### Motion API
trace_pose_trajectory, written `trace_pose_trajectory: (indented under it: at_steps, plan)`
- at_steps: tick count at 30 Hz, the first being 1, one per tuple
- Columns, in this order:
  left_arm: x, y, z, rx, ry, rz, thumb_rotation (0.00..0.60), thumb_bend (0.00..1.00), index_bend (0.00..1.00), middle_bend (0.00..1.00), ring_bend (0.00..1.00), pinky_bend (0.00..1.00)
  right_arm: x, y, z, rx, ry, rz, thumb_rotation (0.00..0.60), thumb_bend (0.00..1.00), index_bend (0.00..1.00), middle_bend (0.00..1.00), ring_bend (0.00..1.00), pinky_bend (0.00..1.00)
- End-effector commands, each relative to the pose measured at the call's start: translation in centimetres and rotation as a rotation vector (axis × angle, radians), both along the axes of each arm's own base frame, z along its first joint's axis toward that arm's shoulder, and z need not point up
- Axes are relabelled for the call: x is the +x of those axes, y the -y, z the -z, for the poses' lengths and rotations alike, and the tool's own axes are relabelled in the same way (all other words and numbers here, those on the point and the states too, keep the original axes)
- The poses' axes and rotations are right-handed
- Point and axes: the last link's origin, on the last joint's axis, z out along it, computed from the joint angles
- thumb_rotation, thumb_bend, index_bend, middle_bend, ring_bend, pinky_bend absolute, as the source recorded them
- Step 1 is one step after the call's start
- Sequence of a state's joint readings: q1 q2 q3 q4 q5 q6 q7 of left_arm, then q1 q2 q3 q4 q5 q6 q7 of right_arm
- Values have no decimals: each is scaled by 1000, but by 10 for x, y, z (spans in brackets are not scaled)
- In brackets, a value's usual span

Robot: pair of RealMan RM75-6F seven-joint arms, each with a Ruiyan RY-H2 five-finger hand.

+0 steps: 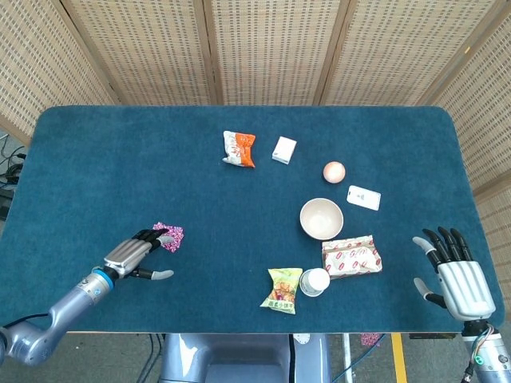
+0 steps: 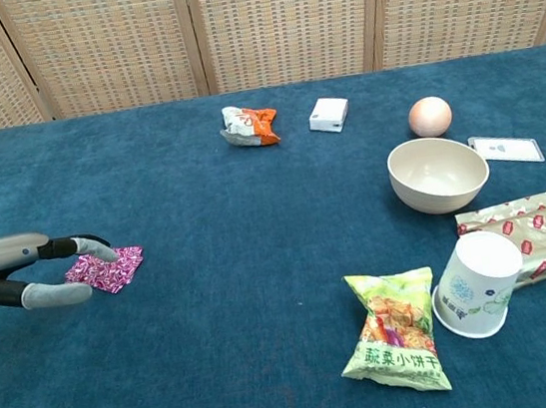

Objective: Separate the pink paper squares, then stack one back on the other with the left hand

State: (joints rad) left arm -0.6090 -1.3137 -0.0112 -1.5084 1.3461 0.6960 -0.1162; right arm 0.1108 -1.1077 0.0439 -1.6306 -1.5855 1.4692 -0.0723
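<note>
Looking down from the head view, the pink patterned paper squares (image 1: 170, 237) lie flat on the blue cloth table (image 1: 104, 159), apparently as one stack. The left hand (image 1: 137, 254) reaches over their near edge, fingers extended, thumb apart; contact is hard to judge. The right hand (image 1: 457, 273) hangs spread and empty over the table's right front corner. Thin sheets could slide together rather than part, or crumple.

From the chest view, the fingertips (image 2: 98, 251) overlap the squares' left corner, thumb lower and apart, nothing pinched; the right hand is absent.

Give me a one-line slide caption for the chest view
Left hand reaches over the pink squares; bowl and snacks sit aside.
</note>
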Motion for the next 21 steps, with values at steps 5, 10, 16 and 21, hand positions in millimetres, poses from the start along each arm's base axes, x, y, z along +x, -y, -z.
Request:
trace_pose_trajectory:
  at_steps: [5, 10, 16, 21]
  plan:
    - [1, -1, 9, -14, 3, -6, 117, 49, 104, 0, 0, 0, -2, -1, -1, -3, 1, 8, 600, 311, 174, 123, 0, 0]
    - [4, 0, 15, -32, 3, -6, 117, 49, 104, 0, 0, 0, -3, -2, -1, -7, 5, 15, 600, 311, 174, 123, 0, 0]
    - [6, 1, 18, -40, -6, 2, 115, 50, 104, 0, 0, 0, -4, -3, -2, -10, 8, 14, 600, 311, 174, 123, 0, 0]
    - [7, 2, 20, -49, -9, 1, 117, 53, 104, 0, 0, 0, -5, -3, -3, -14, 10, 20, 600, 311, 174, 123, 0, 0]
